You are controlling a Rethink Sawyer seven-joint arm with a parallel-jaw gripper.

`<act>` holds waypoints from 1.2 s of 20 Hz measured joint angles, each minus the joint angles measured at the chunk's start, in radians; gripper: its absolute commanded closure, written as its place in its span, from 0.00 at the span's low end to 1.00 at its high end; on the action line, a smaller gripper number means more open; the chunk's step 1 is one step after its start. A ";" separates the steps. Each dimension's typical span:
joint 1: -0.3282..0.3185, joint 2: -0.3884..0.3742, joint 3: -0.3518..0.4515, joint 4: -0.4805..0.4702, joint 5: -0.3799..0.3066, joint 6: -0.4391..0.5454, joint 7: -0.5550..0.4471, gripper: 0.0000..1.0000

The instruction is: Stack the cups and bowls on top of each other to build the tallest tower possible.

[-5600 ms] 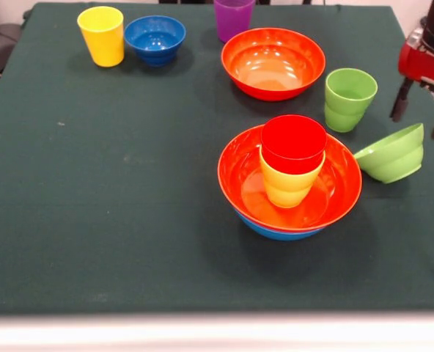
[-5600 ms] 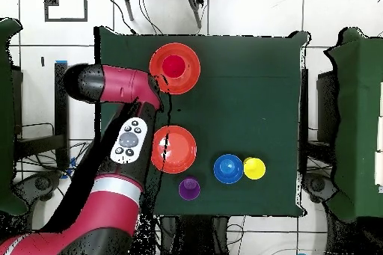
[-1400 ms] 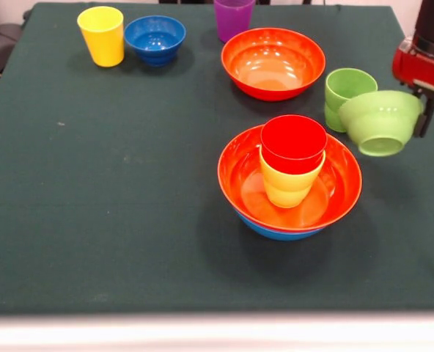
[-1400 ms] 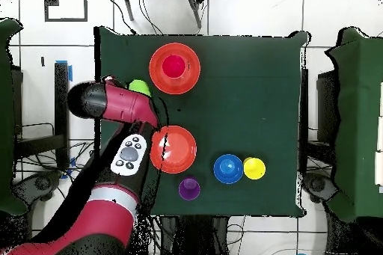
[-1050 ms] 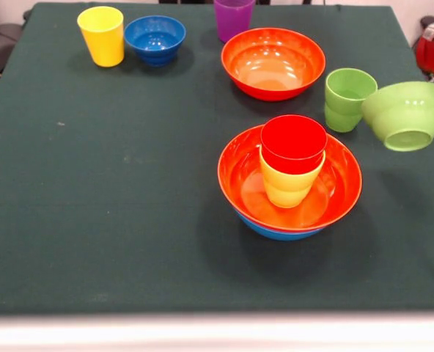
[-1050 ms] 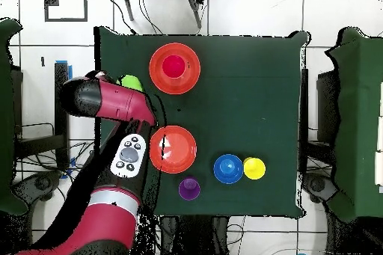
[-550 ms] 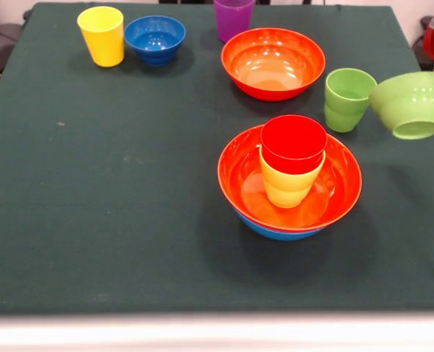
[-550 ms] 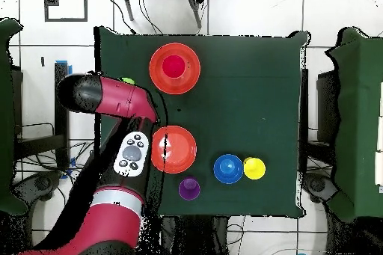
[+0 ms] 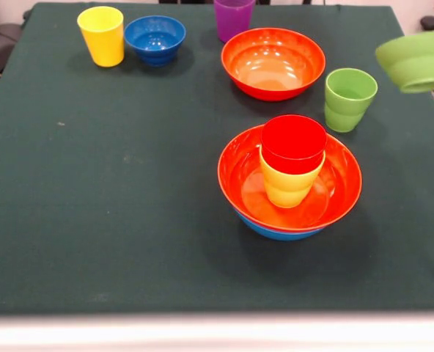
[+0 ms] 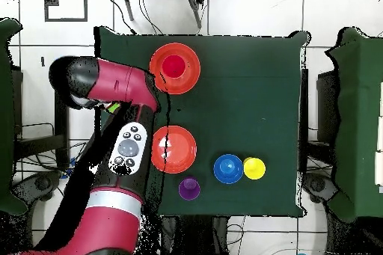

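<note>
Just changed: The small lime green bowl (image 9: 417, 60), seconds ago tipped on the cloth near the table's right edge and then held low beside the lime green cup (image 9: 348, 99), now hangs high in the air at the right edge of the front view, clear of the table (image 9: 114, 220).
Meaning for the task: Judged from that lift, the bowl is being carried as the next piece for the tower (image 9: 290, 183); placing it is not yet done.
Gripper: Closed on the small lime green bowl; overhead, a bit of the gripper and the bowl shows at the arm's end. Overhead, the arm (image 10: 112, 87) shows, over the table's left part.
Tower contents: Large light blue bowl (image 9: 279, 231) at the base, an orange-red bowl (image 9: 239, 172) nested in it, the yellow-orange cup (image 9: 287, 187) standing inside, the red cup (image 9: 294, 143) seated in that.
Other containers: Second orange-red bowl (image 9: 273, 63) empty, near the far edge; small dark blue bowl (image 9: 155, 39) empty, just beside the yellow cup (image 9: 102, 34) toward the far left corner; purple cup (image 9: 233, 16) at the far edge.
</note>
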 measured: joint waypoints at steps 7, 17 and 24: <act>-0.027 0.021 -0.057 -0.156 -0.026 0.195 0.000 1.00; -0.114 0.144 -0.163 -0.491 -0.090 0.448 0.000 1.00; -0.192 0.263 -0.255 -0.728 -0.096 0.591 0.000 1.00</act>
